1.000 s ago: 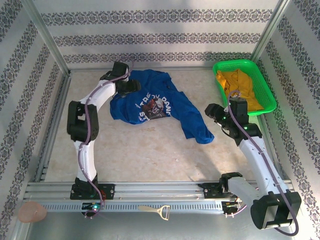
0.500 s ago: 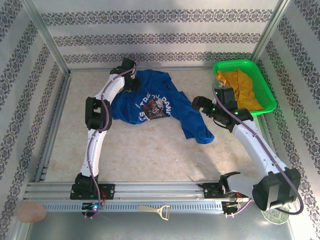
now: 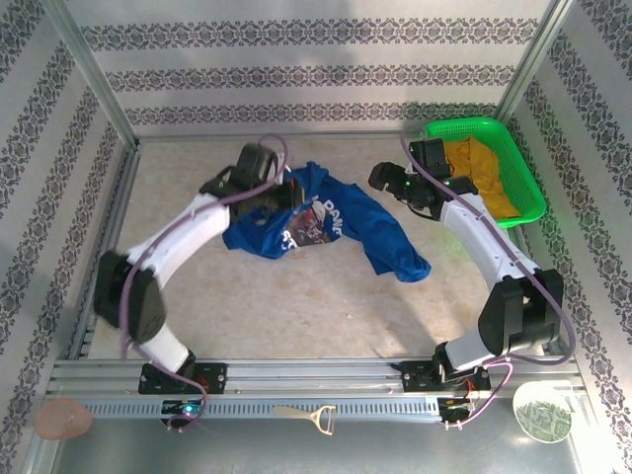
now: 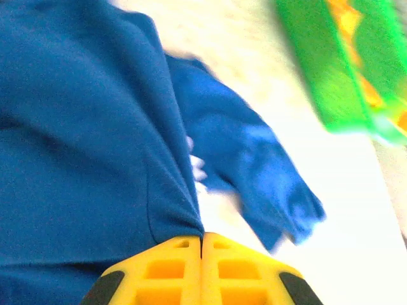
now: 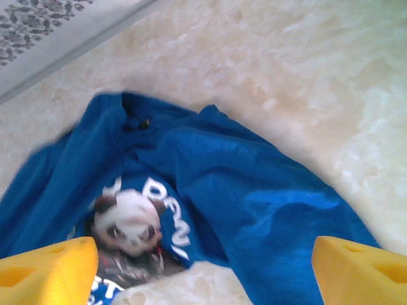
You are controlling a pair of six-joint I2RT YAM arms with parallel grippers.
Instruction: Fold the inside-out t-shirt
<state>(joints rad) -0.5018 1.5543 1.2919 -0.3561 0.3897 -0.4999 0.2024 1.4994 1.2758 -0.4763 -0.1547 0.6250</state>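
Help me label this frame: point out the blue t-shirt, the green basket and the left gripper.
blue t-shirt (image 3: 380, 227): top external view, plain cloth right of print.
green basket (image 3: 464, 124): top external view, far rim.
left gripper (image 4: 202, 244): left wrist view, between its closed fingertips.

light: bright, even, from above | shadows: soft, faint on table (image 3: 296, 306) in top view | glare: table blown near-white in left wrist view | blur: left wrist view smeared, green basket (image 4: 318, 70) and inside-out t-shirt (image 4: 82, 127) edges soft; right wrist view slightly soft, yellow fingertips (image 5: 48, 270) defocused
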